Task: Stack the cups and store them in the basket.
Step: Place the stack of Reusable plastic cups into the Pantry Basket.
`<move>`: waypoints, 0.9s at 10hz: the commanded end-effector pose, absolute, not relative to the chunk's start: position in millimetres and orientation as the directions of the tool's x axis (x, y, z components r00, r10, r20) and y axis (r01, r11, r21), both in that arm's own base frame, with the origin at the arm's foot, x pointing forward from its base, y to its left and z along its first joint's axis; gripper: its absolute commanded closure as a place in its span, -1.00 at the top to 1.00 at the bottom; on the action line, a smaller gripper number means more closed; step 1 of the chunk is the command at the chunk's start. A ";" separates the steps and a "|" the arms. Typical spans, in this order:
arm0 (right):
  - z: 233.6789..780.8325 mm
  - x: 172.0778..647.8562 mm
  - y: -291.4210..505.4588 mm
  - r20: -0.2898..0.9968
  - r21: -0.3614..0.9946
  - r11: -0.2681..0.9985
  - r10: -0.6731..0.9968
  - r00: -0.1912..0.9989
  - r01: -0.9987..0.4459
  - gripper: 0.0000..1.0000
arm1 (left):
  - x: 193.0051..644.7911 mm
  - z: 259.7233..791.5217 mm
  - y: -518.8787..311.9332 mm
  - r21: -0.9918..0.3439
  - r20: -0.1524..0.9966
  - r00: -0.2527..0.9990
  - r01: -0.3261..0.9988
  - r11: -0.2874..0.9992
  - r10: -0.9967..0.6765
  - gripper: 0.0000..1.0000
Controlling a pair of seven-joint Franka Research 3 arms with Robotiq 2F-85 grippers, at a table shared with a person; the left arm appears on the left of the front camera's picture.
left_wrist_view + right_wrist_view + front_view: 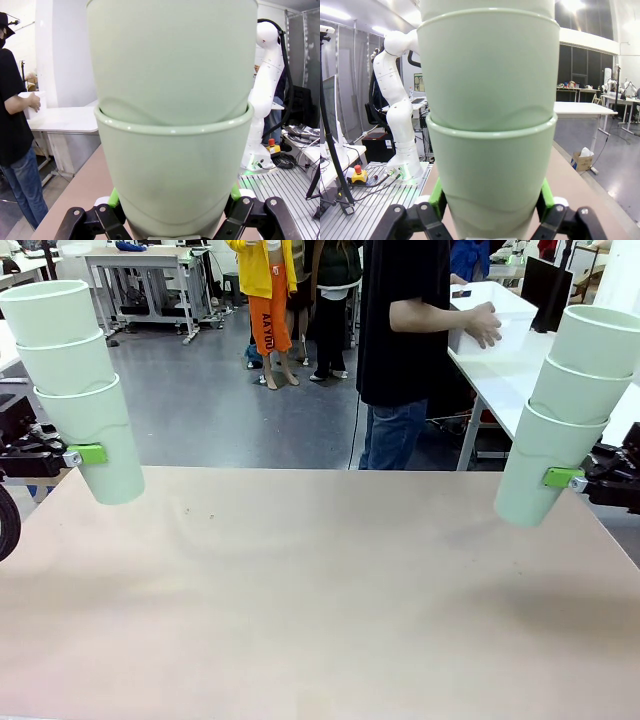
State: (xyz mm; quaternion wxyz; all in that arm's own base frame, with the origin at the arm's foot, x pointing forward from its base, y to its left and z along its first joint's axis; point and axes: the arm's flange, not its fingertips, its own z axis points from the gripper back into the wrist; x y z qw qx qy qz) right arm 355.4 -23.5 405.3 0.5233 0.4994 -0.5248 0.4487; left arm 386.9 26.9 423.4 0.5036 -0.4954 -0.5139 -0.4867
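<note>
Two stacks of pale mint-green cups hang above the table. At the far left, a stack of three cups (75, 380) leans outward, and my left gripper (85, 454) is shut on its bottom cup (172, 170). At the far right, another stack of three cups (570, 410) tilts right, held at the lowest cup (490, 170) by my right gripper (562, 478), which is shut. The white basket (490, 315) sits on a side table in front of the person, whose hand (483, 324) rests on it.
The tan table (320, 590) stretches bare between the two stacks. A person in black (405, 330) stands beyond the far edge, turned toward the white side table (520, 370). Other people and benches stand farther back.
</note>
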 end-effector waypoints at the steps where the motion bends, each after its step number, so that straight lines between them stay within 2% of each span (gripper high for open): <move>1: 408.3 354.7 -24.1 0.998 0.043 0.098 -0.060 0.037 -0.994 0.73 | 386.3 426.1 26.0 0.011 1.000 -0.012 0.999 0.034 0.029 0.74; 9: 408.3 354.7 -24.1 0.998 0.043 0.098 -0.060 0.037 -0.994 0.73 | 386.3 426.1 26.0 0.011 1.000 -0.012 0.999 0.034 0.029 0.74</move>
